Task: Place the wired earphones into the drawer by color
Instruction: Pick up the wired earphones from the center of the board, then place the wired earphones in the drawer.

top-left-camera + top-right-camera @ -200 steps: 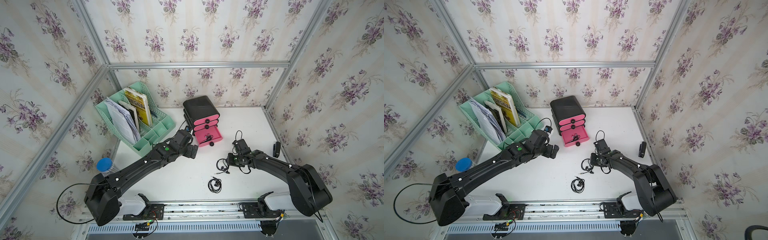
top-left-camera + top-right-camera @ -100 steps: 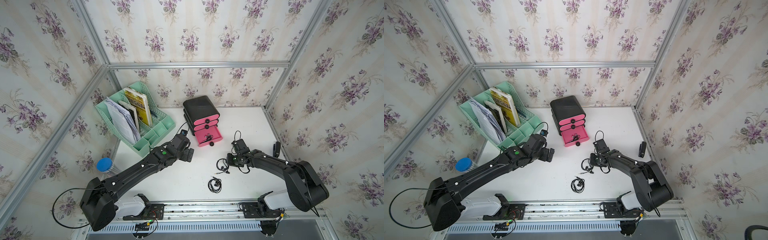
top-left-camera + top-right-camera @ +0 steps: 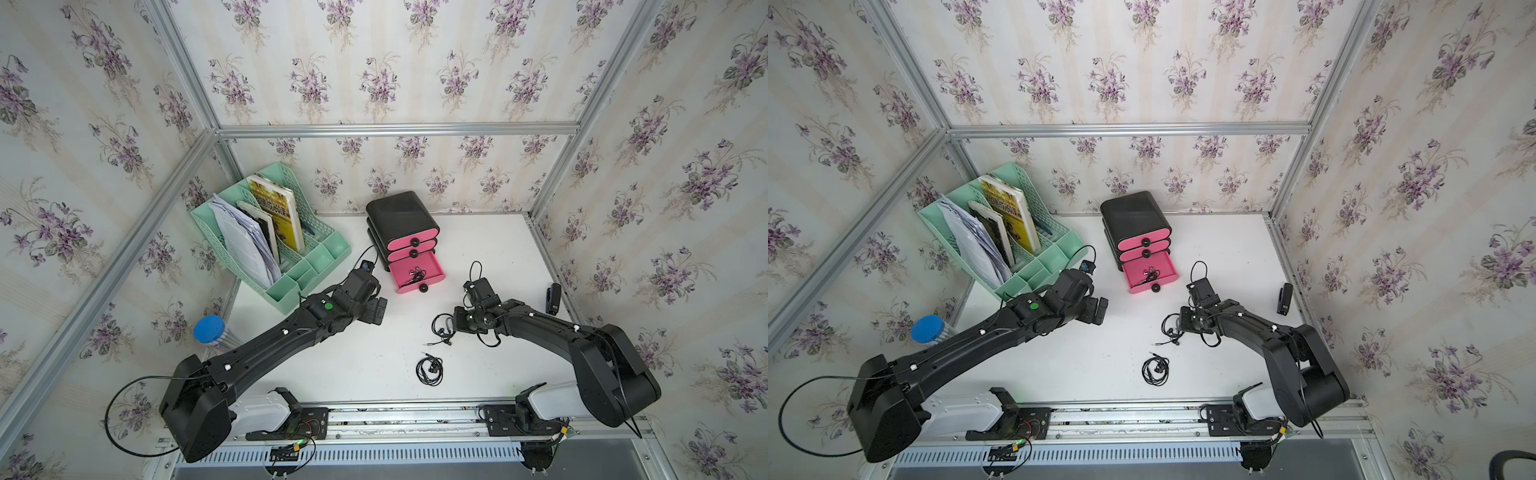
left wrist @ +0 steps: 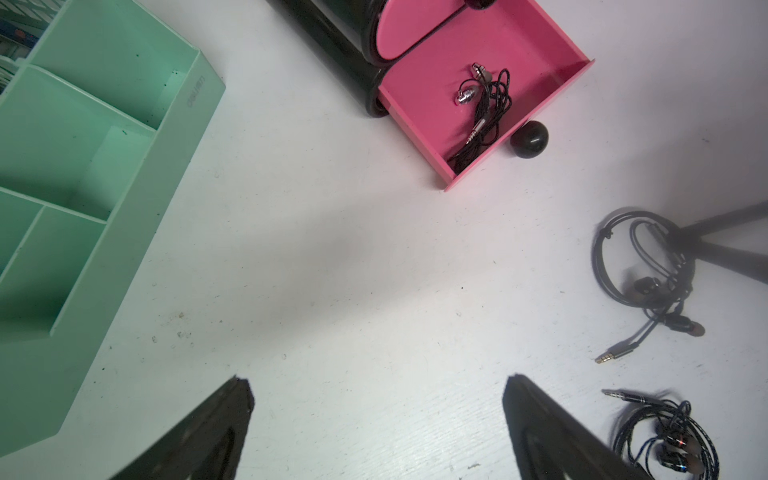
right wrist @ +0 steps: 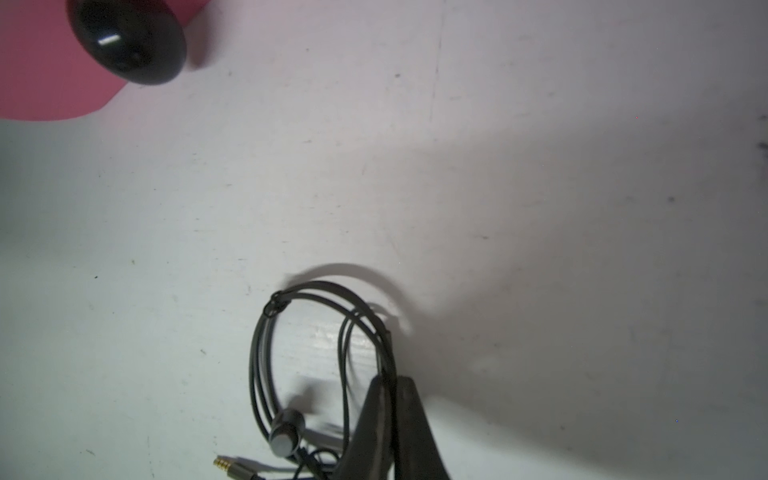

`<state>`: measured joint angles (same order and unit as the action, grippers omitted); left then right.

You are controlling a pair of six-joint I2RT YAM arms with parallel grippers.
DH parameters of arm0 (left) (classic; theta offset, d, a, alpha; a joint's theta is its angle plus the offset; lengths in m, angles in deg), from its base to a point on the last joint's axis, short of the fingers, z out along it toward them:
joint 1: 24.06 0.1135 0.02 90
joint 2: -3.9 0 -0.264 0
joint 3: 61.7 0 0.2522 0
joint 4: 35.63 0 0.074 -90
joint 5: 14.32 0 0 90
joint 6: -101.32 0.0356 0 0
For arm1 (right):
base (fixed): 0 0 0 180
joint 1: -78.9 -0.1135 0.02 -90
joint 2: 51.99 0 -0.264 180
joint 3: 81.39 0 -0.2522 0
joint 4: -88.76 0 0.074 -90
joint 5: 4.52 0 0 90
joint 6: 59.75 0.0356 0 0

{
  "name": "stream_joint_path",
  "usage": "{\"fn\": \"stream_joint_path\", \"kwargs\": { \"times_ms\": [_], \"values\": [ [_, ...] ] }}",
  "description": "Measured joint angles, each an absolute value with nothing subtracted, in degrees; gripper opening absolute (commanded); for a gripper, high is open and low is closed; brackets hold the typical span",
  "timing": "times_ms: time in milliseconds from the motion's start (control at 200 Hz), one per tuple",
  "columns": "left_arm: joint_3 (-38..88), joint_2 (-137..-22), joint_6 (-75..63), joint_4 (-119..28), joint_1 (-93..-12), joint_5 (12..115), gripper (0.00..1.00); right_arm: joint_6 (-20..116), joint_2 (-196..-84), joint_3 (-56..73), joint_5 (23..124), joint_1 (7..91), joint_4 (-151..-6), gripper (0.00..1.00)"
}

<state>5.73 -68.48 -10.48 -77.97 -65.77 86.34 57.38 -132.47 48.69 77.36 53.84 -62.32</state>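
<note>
The right end effector is pinched shut on a black earphone coil lying on the surface near the open pink drawer, which holds another coil. The left end effector hangs wide open, empty.

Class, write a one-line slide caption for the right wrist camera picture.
Right gripper shut on the cable of coiled black earphones on the white table, near the black knob of the pink drawer.
</note>
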Motion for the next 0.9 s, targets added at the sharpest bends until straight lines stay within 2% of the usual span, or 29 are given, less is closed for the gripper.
{"fn": "stream_joint_path", "kwargs": {
  "times_ms": [480, 904],
  "values": [
    [5.00, -67.43, -11.60, -78.36, -65.77, 88.11, 0.99, 56.92, -119.67, 46.48, 79.65, 53.84, -62.80, 0.00],
    [3.34, -63.30, -14.79, -80.33, -65.73, 91.56, 0.99, 59.00, -124.45, 38.96, 81.20, 53.84, -69.03, 0.00]
  ]
}}
